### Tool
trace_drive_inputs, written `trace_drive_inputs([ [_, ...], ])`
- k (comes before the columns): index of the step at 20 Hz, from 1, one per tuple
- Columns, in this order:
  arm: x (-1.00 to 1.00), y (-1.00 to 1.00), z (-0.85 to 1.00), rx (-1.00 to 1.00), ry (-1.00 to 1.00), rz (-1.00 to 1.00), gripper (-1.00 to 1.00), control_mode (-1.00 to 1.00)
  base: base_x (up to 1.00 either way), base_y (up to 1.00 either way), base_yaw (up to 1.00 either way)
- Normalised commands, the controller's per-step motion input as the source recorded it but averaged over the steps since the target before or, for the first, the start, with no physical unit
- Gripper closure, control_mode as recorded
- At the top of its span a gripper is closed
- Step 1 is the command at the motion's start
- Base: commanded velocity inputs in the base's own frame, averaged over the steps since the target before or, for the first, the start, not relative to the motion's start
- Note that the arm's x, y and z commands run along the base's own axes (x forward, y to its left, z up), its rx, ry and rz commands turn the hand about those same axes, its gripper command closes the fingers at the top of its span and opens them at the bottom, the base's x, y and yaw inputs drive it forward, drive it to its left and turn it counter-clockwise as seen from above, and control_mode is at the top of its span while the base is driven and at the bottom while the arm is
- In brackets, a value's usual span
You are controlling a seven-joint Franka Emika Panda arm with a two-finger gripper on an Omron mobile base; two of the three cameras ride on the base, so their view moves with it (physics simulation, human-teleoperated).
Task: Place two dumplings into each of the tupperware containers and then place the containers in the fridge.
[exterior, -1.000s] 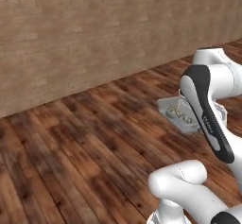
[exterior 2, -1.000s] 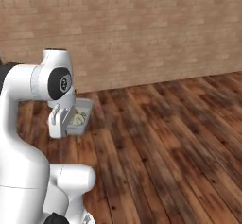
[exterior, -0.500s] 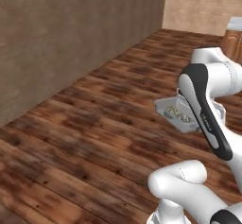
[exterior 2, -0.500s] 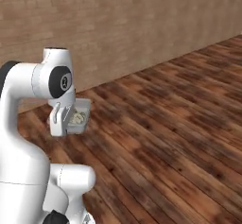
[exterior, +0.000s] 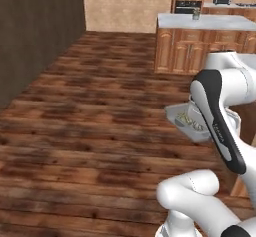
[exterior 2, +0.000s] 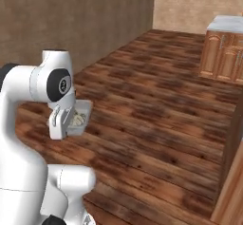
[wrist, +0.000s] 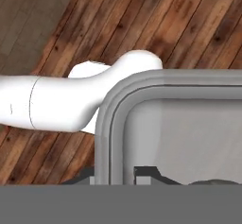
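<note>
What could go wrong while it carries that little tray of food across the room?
The tool pinches the tupperware container only at one rim, high above the wooden floor, so a jolt could loosen it and drop it. The dumplings lie loose inside with no lid visible; a tilt might roll them out. A wooden cabinet stands close at the right, so a wide swing could clip it.
</note>
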Motion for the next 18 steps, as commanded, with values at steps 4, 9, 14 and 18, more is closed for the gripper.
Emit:
trace_drive_inputs([
  [4,0.00,0.00,0.00,0.00,0.00,0.00,1.00,1.00,1.00,0.41,-0.37],
  [9,0.00,0.00,0.00,0.00,0.00,0.00,1.00,1.00,1.00,0.46,-0.42],
  [14,0.00,0.00,0.00,0.00,0.00,0.00,1.00,1.00,0.95,0.59,-0.58],
  [18,0.00,0.00,0.00,0.00,0.00,0.00,1.00,1.00,1.00,0.84,-0.55],
])
